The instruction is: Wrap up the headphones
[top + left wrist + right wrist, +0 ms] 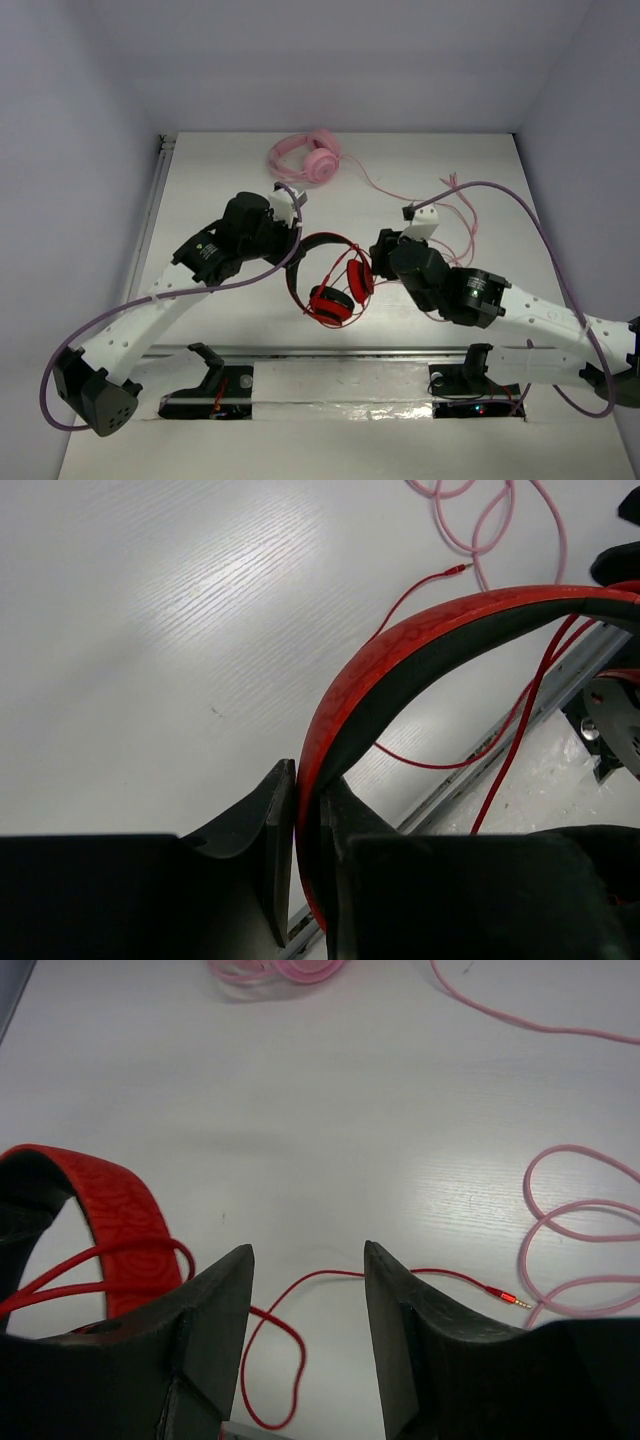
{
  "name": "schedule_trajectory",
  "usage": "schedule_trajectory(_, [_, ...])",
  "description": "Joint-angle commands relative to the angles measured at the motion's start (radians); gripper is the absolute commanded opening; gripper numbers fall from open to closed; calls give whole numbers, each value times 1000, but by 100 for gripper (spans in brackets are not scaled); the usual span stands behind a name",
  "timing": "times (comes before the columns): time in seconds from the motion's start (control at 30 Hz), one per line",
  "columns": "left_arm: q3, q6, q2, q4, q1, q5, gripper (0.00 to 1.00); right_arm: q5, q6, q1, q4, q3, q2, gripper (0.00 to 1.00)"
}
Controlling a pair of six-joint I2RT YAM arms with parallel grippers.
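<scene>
The headphones (330, 303), with a black headband and red ear cups, are held up over the middle of the table. My left gripper (296, 232) is shut on the headband (430, 630), which is pinched between the jaws of the left gripper (308, 775). The thin red cable (520, 710) loops over the band and trails down. Just right of the ear cups, my right gripper (376, 252) is open. In the right wrist view nothing sits between the jaws of the right gripper (308, 1260). The red cable (300, 1340) lies on the table beneath them, and its plug (510, 1300) rests to the right.
Pink headphones (310, 158) lie at the back of the table. Their pink cable (455, 215) coils at the right, close behind the right wrist. A metal rail (330, 352) runs along the near edge, in front of the arm bases. Walls close in the table's sides.
</scene>
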Motion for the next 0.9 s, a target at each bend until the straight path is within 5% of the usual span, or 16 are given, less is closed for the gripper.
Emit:
schedule_trajectory(0.0, [80, -22, -52, 81, 13, 65, 0, -1, 33, -8, 83, -46, -25, 54])
schedule_trajectory(0.73, [241, -75, -28, 50, 31, 42, 0, -424, -35, -77, 796, -494, -151, 66])
schedule_trajectory(0.87, [261, -82, -22, 45, 31, 35, 0, -487, -42, -77, 918, -565, -183, 62])
